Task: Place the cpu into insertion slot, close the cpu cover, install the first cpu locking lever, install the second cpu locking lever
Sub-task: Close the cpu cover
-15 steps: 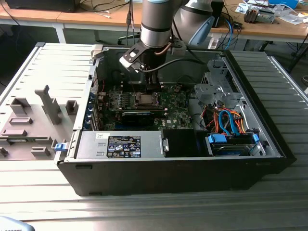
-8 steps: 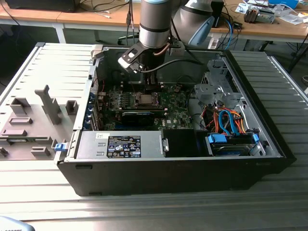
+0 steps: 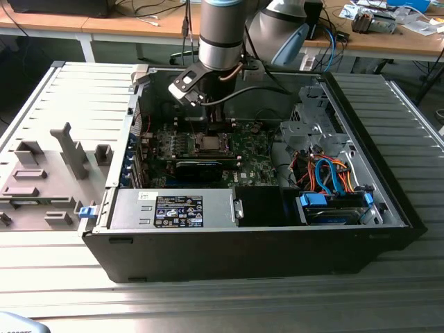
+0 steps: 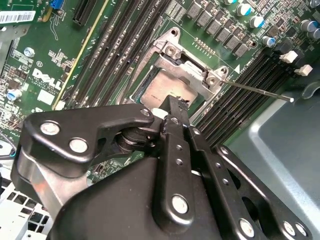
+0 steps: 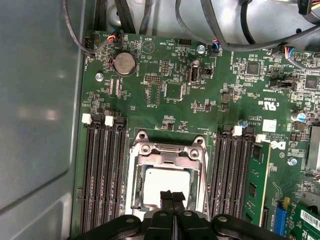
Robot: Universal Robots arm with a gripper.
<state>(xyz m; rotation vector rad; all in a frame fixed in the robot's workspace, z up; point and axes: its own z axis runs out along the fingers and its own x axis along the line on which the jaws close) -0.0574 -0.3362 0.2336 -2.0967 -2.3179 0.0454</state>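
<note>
The cpu lies flat in the insertion slot on the green board, its silvery top showing through the window of the cpu cover. The cover lies down over the socket. A thin metal locking lever sticks out sideways from the socket corner, free in the air. My gripper is shut with nothing between its fingers. Its tips are right over the cpu's top near one edge; I cannot tell whether they touch it.
Long black memory slots flank the socket on both sides. In the exterior view a black graphics card and a power supply sit in front of the socket. A drive cage with blue and orange cables is at the exterior view's right.
</note>
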